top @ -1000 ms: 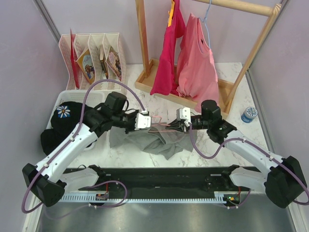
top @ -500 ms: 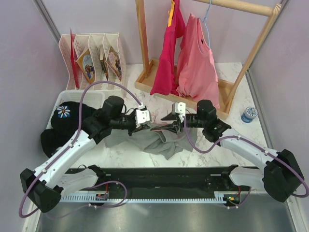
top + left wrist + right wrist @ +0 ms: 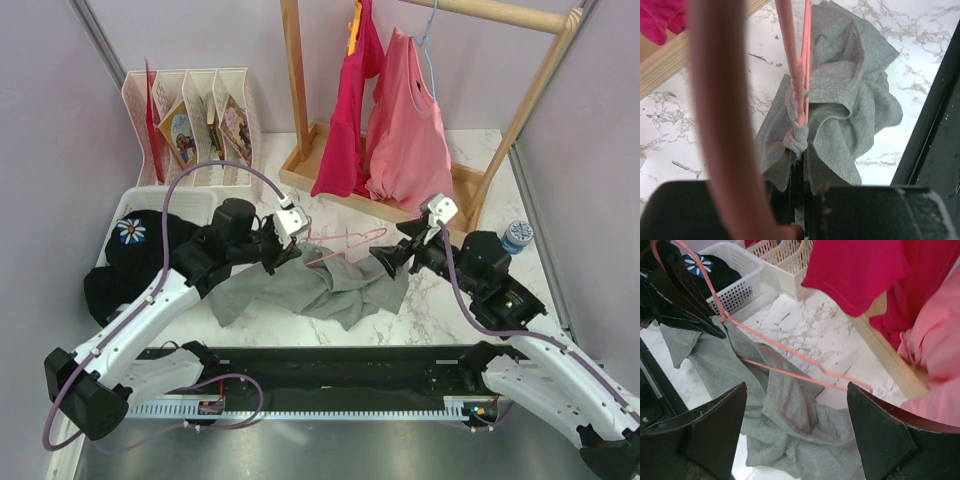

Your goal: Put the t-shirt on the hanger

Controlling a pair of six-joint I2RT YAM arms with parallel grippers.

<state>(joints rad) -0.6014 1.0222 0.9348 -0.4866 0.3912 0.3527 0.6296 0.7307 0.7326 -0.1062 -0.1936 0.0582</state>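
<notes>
The t-shirt (image 3: 330,290) lies in a crumpled grey heap on the table (image 3: 260,318), between the two arms at the near middle, most of it not yet on the hanger (image 3: 791,50). The hanger is held out flat just above the heap, running from the left toward the right. The left gripper (image 3: 283,243) is closed on its left end, and the left wrist view shows a pinch of grey cloth bunched around the pink rods right at the fingers. The right gripper (image 3: 392,258) hovers just past the hanger's free right end with its fingers spread wide and nothing between them, touching neither hanger nor cloth. The step in hand looks like threading: one shoulder of the hanger has cloth on it and the other is bare. The next move probably calls for the right gripper to come down, pinch the loose cloth near the free end and draw it over that shoulder while the left gripper holds the hanger steady.
</notes>
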